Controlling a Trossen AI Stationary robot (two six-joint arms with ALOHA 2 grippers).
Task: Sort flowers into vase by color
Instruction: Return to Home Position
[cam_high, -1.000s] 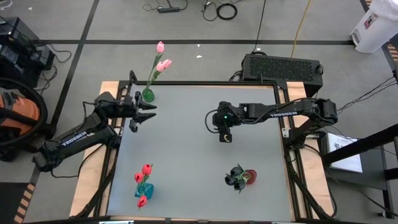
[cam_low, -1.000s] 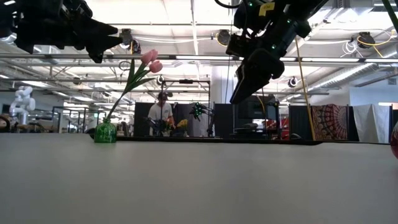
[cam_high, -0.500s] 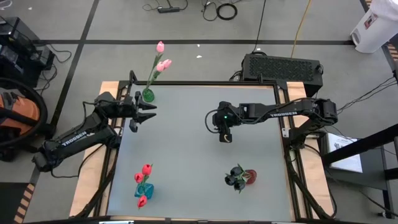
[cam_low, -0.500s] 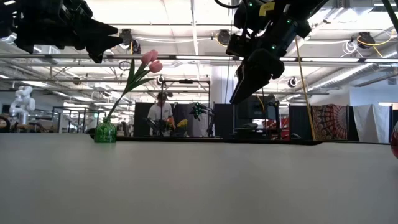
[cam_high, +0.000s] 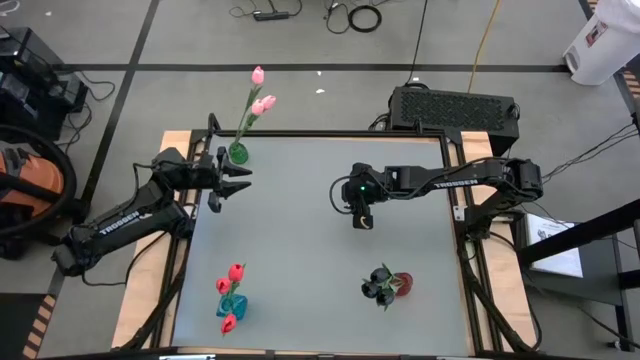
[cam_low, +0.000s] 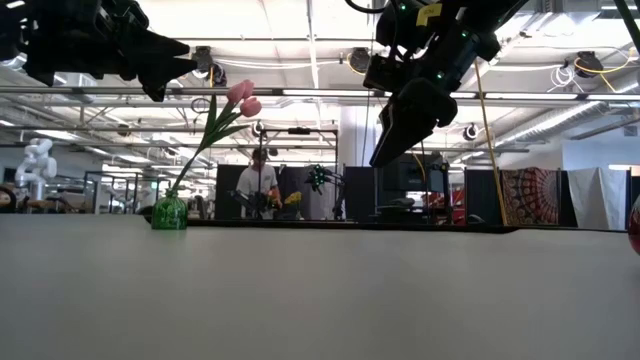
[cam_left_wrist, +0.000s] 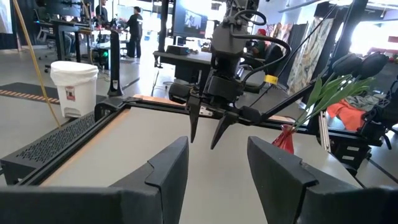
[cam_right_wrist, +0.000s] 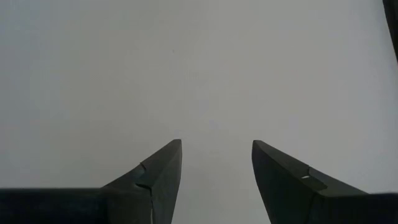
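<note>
Flowers (cam_high: 258, 100) sit in vases (cam_high: 237, 153) while left tool (cam_high: 246, 181) and right tool (cam_high: 364, 222) hover released, empty.

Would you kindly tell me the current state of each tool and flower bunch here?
left tool: open, empty, raised beside the green vase
right tool: open, empty, raised over the table
pink flowers: standing in the green vase
red flowers: in the blue vase
black flowers: in the red vase

Pink flowers (cam_high: 262, 102) are pictured in the green vase (cam_high: 238, 153), red flowers (cam_high: 235, 271) in the blue vase (cam_high: 232, 304), black flowers (cam_high: 380, 286) in the red vase (cam_high: 402, 284).
</note>
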